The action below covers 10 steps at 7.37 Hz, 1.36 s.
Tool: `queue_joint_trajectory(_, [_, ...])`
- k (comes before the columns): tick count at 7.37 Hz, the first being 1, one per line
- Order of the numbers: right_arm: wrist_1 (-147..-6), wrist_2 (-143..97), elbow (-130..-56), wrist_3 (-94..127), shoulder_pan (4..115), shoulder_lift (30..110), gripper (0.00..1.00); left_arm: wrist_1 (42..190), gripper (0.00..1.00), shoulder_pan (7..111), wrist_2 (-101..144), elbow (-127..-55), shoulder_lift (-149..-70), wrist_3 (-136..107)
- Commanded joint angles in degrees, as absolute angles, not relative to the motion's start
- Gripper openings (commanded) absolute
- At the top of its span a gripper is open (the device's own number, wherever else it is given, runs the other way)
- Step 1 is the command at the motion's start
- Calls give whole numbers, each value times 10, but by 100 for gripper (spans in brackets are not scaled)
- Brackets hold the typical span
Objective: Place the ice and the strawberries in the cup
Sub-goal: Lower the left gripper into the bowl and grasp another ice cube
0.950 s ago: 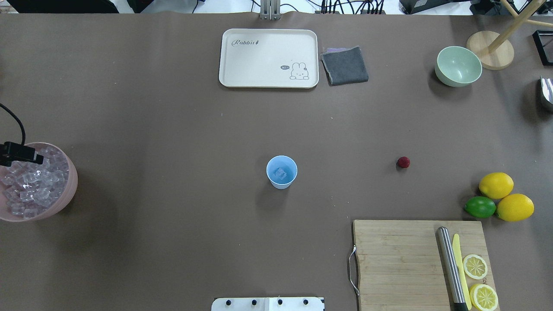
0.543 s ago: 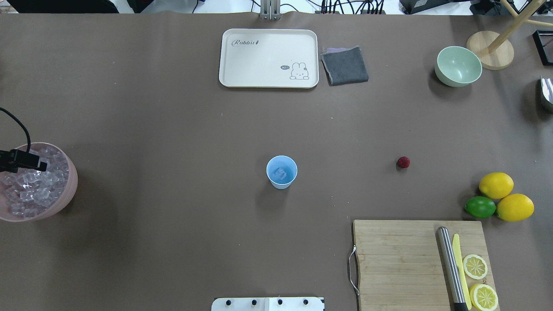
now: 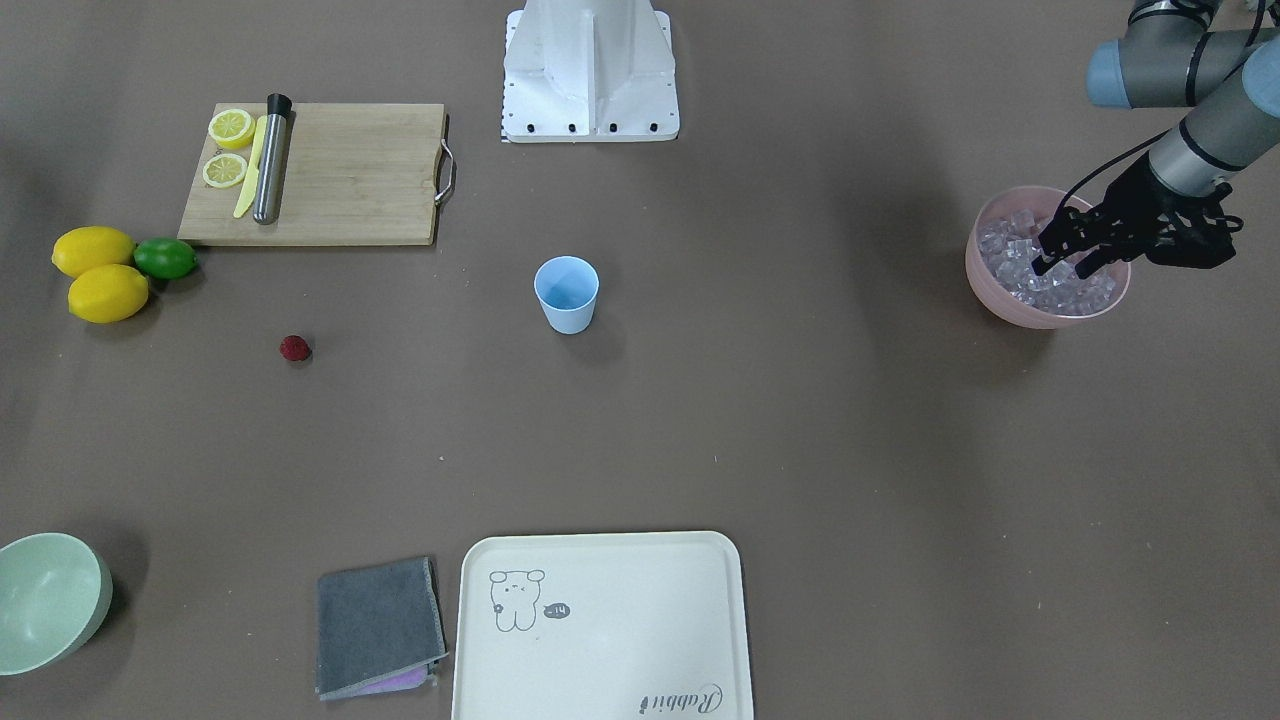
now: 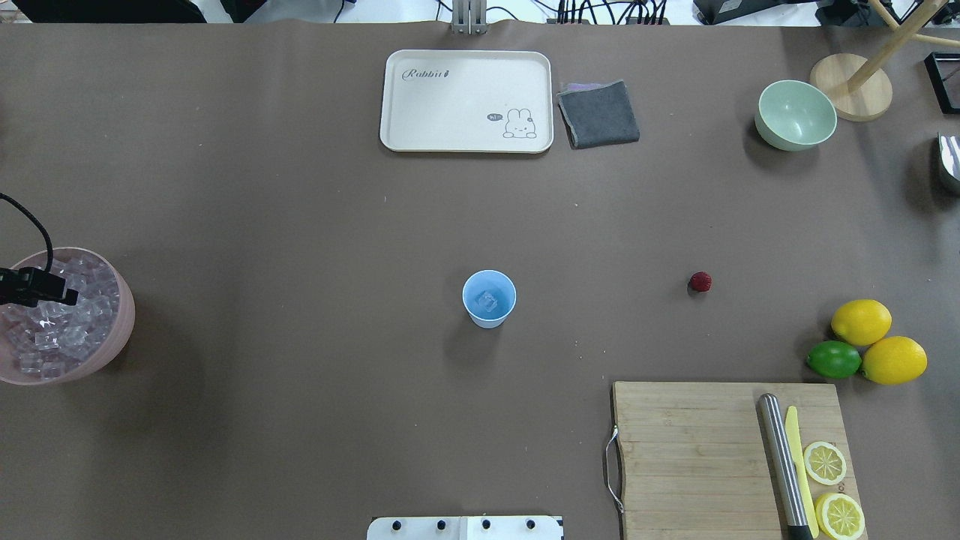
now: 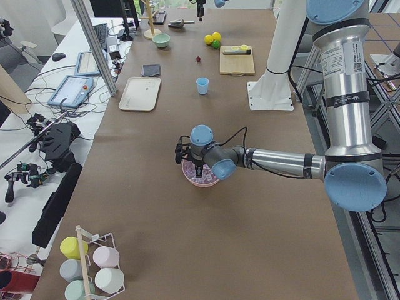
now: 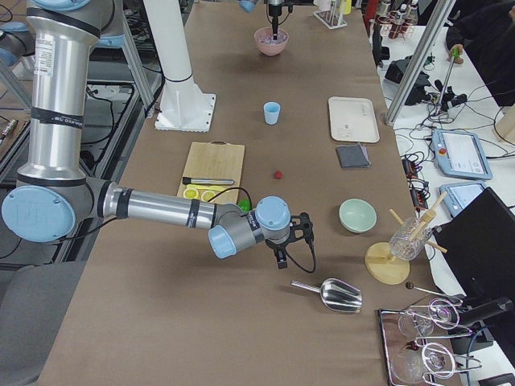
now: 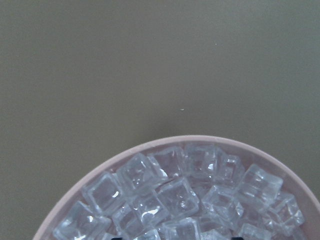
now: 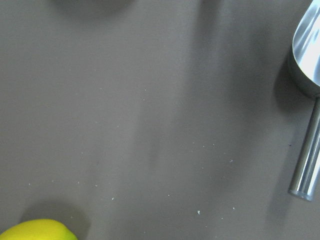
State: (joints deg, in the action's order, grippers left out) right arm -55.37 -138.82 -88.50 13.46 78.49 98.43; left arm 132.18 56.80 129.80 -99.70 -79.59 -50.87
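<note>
Your left gripper (image 3: 1064, 266) has its jaws apart, and the black fingers (image 3: 1045, 262) are tipped down into the ice (image 3: 1012, 248). The cubes are heaped all round the tips, and some lie in the gap between them. From the left wrist camera you see the pile itself (image 7: 170, 195), with more cubes ahead of the jaws and then the rim of the pink bowl (image 3: 1003, 300) that holds them, and bare table beyond. That bowl sits right under the jaws, at the left end of the table.

From those jaws the cup (image 3: 567, 295) is well apart, upright near the middle of the table. The overhead view shows one clear cube (image 4: 488, 301) already lying in its bottom. The strawberry (image 3: 294, 347) is farther off again, beyond the cup, lying alone on the brown cover.

Your right gripper (image 6: 279, 256) shows in the side views from both ends, and its jaws are wide apart. It points down over bare table, with a metal scoop (image 6: 334, 295) just beside it on one side. On its other side, nearer the robot, are the two lemons (image 4: 861, 321) and the lime (image 4: 833, 359). Its wrist camera catches one lemon (image 8: 35, 230) at the lower corner. From these jaws the strawberry lies towards the middle of the table, to one side of the cutting board (image 4: 690, 450), and the cup is beyond it
</note>
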Motion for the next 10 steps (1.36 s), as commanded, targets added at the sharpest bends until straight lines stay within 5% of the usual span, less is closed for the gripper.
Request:
queue_joint_trajectory(1, [-554,-1389,-887,135,785,984,100,1324,68,566,1299,-997,-784,-508])
queue_joint_trajectory(4, [-554,-1390,-896,135,785,991,100,1335,54,563,1302,-996,-780,-513])
queue_joint_trajectory(7, [-554,-1390,-896,134,786,992,100,1336,54,553,1298,-986,-787,-512])
queue_joint_trajectory(9, [-554,-1390,-896,134,786,992,100,1335,9,553,1299,-989,-787,-513])
queue_joint_trajectory(10, [-554,-1391,-896,134,786,992,100,1335,0,553,1303,-991,-787,-513])
